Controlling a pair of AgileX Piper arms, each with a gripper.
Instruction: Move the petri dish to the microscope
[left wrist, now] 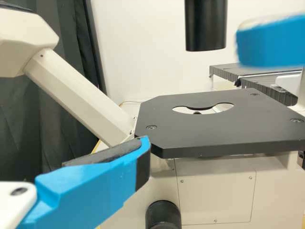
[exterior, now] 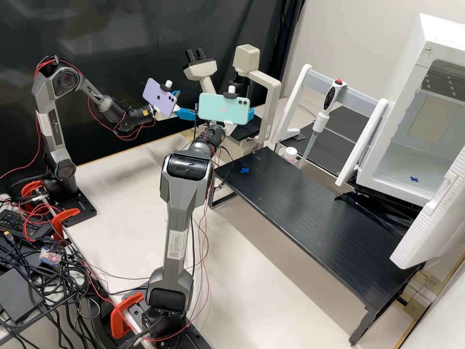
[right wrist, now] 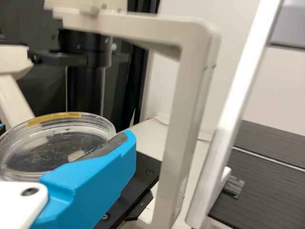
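In the high view my left gripper (exterior: 188, 103) stands open by the microscope (exterior: 272, 89), its blue fingers apart. My right gripper (exterior: 251, 114), mostly behind the green phone, is at the stage. The right wrist view has the clear petri dish (right wrist: 57, 143), with a yellow strip on its rim, against the pad of my right gripper (right wrist: 112, 148), over the black stage (right wrist: 144, 174); the far finger is hidden. In the left wrist view my left gripper (left wrist: 112, 169) is beside the stage (left wrist: 190, 136), near its corner, and a blue finger of the right gripper (left wrist: 271, 42) hangs higher up.
The microscope's pale arm (right wrist: 183, 109) rises beside the dish, and a dark cylinder (left wrist: 205, 24) hangs above the stage. A white rack (exterior: 296, 97) holds a pipette (exterior: 325, 109). Nearer stand a black platform (exterior: 310, 208) and an open white chamber (exterior: 411, 145).
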